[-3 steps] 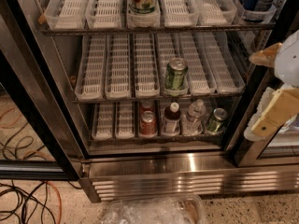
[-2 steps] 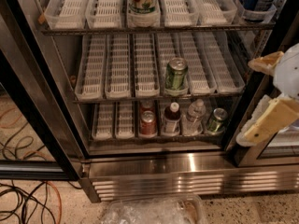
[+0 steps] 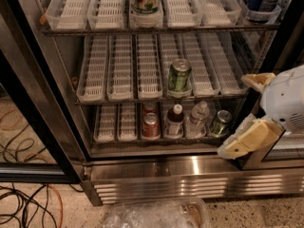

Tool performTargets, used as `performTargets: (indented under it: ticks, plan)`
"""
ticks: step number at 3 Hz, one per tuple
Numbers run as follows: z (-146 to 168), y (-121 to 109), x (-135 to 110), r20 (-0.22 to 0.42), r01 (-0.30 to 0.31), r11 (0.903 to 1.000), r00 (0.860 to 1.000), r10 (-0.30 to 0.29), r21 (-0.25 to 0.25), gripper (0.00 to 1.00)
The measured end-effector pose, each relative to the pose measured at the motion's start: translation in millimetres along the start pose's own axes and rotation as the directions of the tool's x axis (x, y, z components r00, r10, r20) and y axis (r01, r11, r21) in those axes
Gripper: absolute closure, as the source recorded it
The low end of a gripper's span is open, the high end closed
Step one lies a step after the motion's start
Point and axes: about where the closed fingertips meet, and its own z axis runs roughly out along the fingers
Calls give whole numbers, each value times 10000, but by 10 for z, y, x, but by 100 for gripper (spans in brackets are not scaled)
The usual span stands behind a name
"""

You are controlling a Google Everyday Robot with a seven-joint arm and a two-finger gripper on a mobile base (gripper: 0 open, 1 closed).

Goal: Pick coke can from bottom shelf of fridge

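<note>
Tan, wedge-shaped fingers stand spread well apart on the end effector, which hangs at the right edge of the open fridge with nothing between them. One finger reaches up and left near the middle rack; the other slants down and left in front of the door frame. Both come off a rounded white wrist housing with a smooth, matt shell. The end effector is level with the lower racks and well apart from the coke can.

That can, red aluminium with a dull silver top, stands upright at the front of the bottom shelf, in the third white slotted lane from the left. Just right of it stands a dark bottle with a white cap, then a clear, ribbed water bottle, then a green can tilted in its lane. Another green can stands upright on the middle rack. Below the racks runs a brushed steel sill and a ribbed grille. Crinkled clear plastic lies on the speckled floor, and black and orange cables trail at the left.
</note>
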Motion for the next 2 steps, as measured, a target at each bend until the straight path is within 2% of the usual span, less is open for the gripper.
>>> performTargets:
  ticks: [1,2]
  plan:
    - [466,76,56,498,-344,9969,9983,309,711,0]
    - [461,82,44,518,-351,9969,9982,315,701,0]
